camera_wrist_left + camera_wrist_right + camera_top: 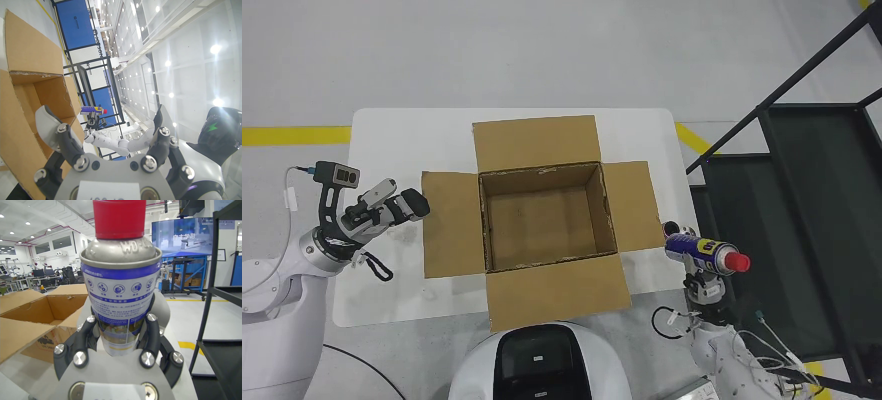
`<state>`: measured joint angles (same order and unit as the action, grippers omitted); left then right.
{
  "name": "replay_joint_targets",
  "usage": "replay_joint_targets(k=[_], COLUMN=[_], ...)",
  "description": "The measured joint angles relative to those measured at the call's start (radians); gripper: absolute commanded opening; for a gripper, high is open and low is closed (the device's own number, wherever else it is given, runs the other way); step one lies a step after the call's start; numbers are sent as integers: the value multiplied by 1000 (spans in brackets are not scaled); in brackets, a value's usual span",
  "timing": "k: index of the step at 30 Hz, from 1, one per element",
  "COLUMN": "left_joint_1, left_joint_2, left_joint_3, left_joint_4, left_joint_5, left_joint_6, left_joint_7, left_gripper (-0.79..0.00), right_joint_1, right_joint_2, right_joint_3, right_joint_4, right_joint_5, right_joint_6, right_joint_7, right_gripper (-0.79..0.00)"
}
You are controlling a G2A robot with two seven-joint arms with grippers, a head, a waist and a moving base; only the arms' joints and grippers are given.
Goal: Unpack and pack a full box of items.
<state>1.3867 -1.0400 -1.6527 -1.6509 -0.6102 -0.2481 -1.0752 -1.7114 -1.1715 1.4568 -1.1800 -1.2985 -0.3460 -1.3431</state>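
An open cardboard box (542, 215) stands in the middle of the white table (392, 140), its flaps spread out and its inside bare. My right gripper (694, 262) is shut on a blue spray can (704, 250) with a red cap, held lying sideways off the table's right edge, beside the box's right flap. In the right wrist view the spray can (121, 291) sits between the fingers (160, 311), with the box (37, 313) to one side. My left gripper (402, 200) hovers open with nothing in it left of the box; the left wrist view shows its fingers (49, 121) spread.
A dark metal rack (802, 200) stands right of the table, close to the held can. The table has bare strips left of and behind the box.
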Motion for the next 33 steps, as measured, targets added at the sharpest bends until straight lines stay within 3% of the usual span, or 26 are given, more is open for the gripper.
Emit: replay_joint_targets(k=[10,16,23,33], left_joint_1=[0,0,0,0], left_joint_2=[0,0,0,0], left_joint_3=[0,0,0,0], left_joint_4=[0,0,0,0], left_joint_5=[0,0,0,0], left_joint_6=[0,0,0,0], left_joint_7=[0,0,0,0], left_gripper=[0,0,0,0], right_joint_1=[-61,-53,-59,-35], right_joint_2=[14,8,8,13], right_joint_3=[91,119,102,36], right_joint_4=[-309,-325,-345,-509], right_joint_5=[-95,-59,-99,-294], right_joint_6=[132,239,182,135], right_joint_7=[245,386,385,589], right_gripper=[-785,-785,-785,-785])
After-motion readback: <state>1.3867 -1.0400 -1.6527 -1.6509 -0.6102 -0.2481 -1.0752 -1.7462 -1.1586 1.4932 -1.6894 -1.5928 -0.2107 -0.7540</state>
